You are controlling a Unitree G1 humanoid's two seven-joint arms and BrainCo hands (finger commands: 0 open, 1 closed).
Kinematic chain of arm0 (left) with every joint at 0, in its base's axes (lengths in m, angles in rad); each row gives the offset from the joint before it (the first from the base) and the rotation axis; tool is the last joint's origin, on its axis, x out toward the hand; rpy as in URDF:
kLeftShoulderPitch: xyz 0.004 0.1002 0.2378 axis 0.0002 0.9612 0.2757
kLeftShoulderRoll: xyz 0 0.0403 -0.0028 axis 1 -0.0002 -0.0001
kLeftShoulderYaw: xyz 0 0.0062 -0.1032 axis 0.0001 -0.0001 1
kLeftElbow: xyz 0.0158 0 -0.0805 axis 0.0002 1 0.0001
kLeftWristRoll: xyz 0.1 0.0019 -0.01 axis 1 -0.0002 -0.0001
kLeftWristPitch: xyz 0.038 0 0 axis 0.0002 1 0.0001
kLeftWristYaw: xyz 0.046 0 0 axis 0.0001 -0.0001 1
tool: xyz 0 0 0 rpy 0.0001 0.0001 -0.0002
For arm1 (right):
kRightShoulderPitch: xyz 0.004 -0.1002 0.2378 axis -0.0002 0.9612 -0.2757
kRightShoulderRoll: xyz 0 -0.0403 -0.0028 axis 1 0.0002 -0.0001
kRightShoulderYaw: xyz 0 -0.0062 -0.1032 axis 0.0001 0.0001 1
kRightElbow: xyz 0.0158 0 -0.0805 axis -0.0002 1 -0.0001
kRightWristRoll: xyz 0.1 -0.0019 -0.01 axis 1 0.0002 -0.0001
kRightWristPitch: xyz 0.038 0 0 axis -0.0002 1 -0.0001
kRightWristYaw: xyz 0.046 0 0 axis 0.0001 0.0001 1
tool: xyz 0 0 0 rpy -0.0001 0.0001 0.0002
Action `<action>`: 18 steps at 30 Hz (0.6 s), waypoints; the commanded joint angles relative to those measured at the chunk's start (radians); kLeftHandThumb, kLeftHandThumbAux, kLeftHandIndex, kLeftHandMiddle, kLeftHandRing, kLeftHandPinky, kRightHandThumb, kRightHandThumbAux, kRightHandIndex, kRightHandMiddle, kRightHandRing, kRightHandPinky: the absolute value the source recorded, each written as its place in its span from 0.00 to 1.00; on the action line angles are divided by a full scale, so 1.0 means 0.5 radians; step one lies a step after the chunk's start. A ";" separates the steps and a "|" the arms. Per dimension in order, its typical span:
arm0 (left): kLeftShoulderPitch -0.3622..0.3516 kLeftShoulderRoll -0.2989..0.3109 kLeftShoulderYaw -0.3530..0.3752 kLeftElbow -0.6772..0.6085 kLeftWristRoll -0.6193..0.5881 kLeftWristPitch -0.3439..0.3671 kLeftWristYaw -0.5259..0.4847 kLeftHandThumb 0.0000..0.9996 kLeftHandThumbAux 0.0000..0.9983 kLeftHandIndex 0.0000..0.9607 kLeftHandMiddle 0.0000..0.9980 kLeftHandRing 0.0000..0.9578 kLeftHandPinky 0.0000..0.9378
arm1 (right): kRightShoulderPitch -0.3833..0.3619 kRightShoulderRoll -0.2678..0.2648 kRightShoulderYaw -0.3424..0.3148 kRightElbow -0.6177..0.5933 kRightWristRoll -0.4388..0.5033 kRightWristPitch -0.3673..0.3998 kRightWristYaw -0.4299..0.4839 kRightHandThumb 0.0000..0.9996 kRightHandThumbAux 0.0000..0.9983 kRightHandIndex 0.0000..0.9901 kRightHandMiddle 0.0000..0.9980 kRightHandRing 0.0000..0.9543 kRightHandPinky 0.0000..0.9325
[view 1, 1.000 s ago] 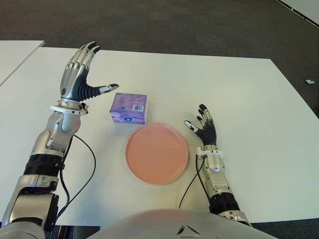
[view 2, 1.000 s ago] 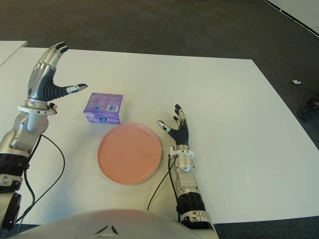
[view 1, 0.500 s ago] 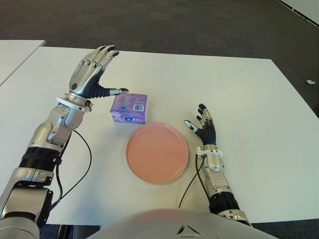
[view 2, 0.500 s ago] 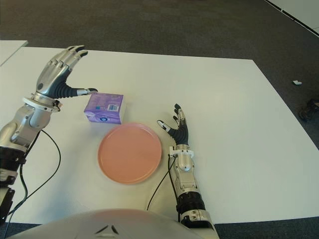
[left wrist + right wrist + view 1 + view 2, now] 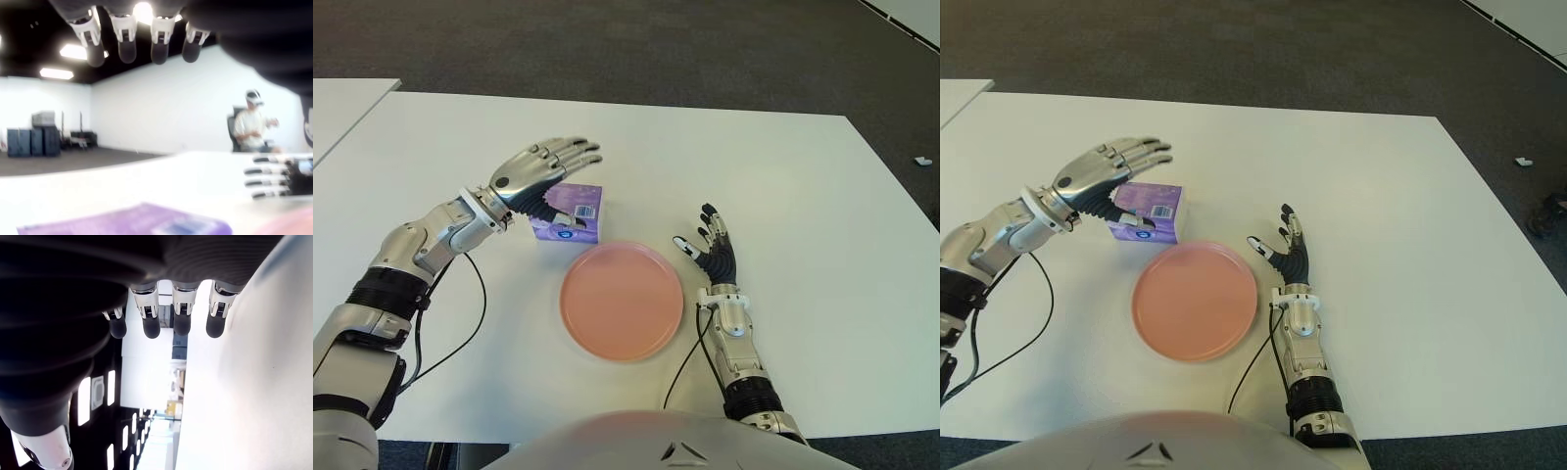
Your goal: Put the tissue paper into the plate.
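A purple tissue pack (image 5: 576, 211) lies on the white table (image 5: 783, 176), just behind the round pink plate (image 5: 622, 301). My left hand (image 5: 540, 166) hovers palm down over the pack's left part, fingers spread and open, holding nothing. In the left wrist view the pack (image 5: 132, 223) shows below the straight fingertips (image 5: 126, 49), with a gap between them. My right hand (image 5: 713, 253) shows to the right of the plate, fingers spread, idle.
A second white table (image 5: 342, 108) stands at the far left. Dark carpet lies beyond the table's far edge. Black cables (image 5: 470, 313) trail from both forearms across the table near the plate. A person sits far off in the left wrist view (image 5: 252, 125).
My left hand has swung from upright, left of the pack, down and to the right, and now lies flat above the pack. The right hand, pack and plate have not moved.
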State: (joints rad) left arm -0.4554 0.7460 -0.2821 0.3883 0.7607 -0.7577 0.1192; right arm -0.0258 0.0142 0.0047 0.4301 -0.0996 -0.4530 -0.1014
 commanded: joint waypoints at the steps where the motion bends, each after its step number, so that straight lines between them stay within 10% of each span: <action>1: -0.027 0.059 -0.062 0.016 -0.141 -0.029 -0.327 0.12 0.33 0.00 0.00 0.00 0.00 | 0.156 0.018 0.018 0.146 0.005 0.168 0.017 0.03 0.74 0.00 0.00 0.00 0.00; 18: -0.161 0.107 -0.174 0.013 -0.181 -0.108 -0.884 0.08 0.26 0.00 0.00 0.00 0.00 | 0.156 0.028 0.015 0.139 0.021 0.195 0.019 0.04 0.74 0.00 0.00 0.00 0.00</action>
State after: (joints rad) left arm -0.5251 0.8020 -0.3535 0.3847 0.6666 -0.8046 -0.2971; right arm -0.0244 0.0151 0.0049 0.4249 -0.0957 -0.4388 -0.0999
